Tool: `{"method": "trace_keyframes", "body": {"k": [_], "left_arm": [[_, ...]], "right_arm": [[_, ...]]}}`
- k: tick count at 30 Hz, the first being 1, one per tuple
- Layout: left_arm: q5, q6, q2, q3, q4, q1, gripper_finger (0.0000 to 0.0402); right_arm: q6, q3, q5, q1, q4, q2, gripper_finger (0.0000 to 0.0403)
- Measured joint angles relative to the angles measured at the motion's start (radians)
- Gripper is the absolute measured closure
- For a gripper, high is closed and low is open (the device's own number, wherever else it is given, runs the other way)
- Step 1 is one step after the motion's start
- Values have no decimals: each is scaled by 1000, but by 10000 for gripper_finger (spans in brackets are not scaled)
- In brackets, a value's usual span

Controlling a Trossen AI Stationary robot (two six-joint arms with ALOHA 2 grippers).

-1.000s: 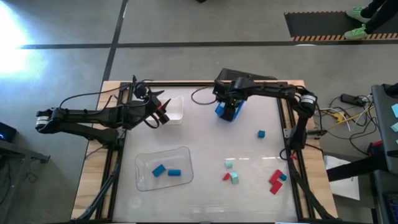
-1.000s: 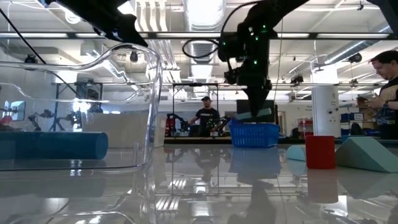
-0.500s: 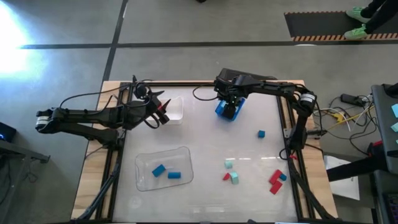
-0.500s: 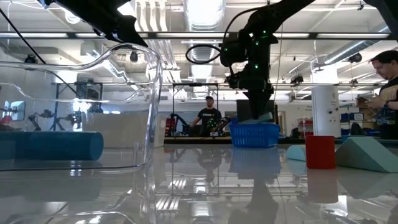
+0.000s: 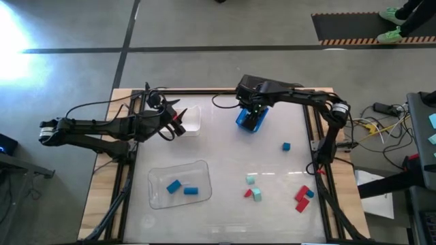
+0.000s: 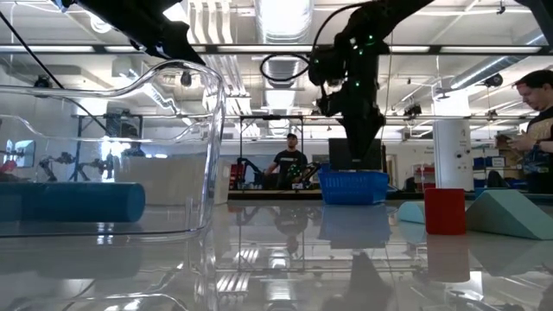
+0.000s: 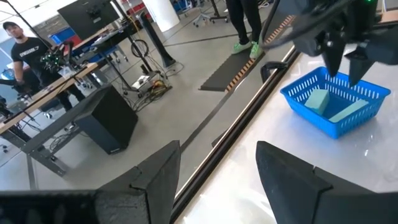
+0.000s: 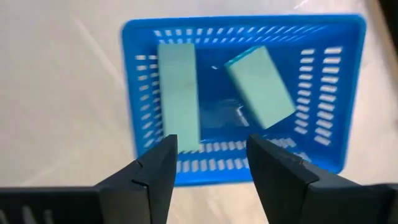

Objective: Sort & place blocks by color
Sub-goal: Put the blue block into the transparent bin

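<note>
Blocks are split three ways: two mint blocks [image 8: 178, 93] in the blue basket [image 5: 251, 120] near the table's far edge, two blue blocks [image 5: 174, 186] in the clear tray [image 5: 179, 182] toward the near-left corner, and loose blocks [image 5: 253, 194] toward the near-right. The right gripper [image 5: 254, 109] hovers over the basket, fingers apart and empty, so a drop looks finished; next likely comes fetching a loose block. The left gripper [image 5: 178, 122] waits, fingers apart, beside a white tray [image 5: 193, 117]. Only the wrist views show the basket's contents clearly.
</note>
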Motion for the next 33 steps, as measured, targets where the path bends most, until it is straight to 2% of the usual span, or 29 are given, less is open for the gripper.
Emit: {"method": "trace_keyframes", "body": {"k": [4,7,10,16,25,33], "left_arm": [[0,-1,0,0,0,0,207],[0,-2,0,0,0,0,207],[0,-5,0,0,0,0,207],[0,-7,0,0,-1,-1,207],[0,-16,0,0,-4,-1,207],[0,-28,0,-1,-6,-1,207]], "right_arm": [[96,0,-24,28,-26,-34,225],[231,0,-27,58,-49,-60,221],[354,-2,-56,85,-87,-78,209],[465,-39,-34,161,-151,-102,180],[682,-249,-31,247,-150,-200,153],[914,-512,14,250,-140,-336,153]]}}
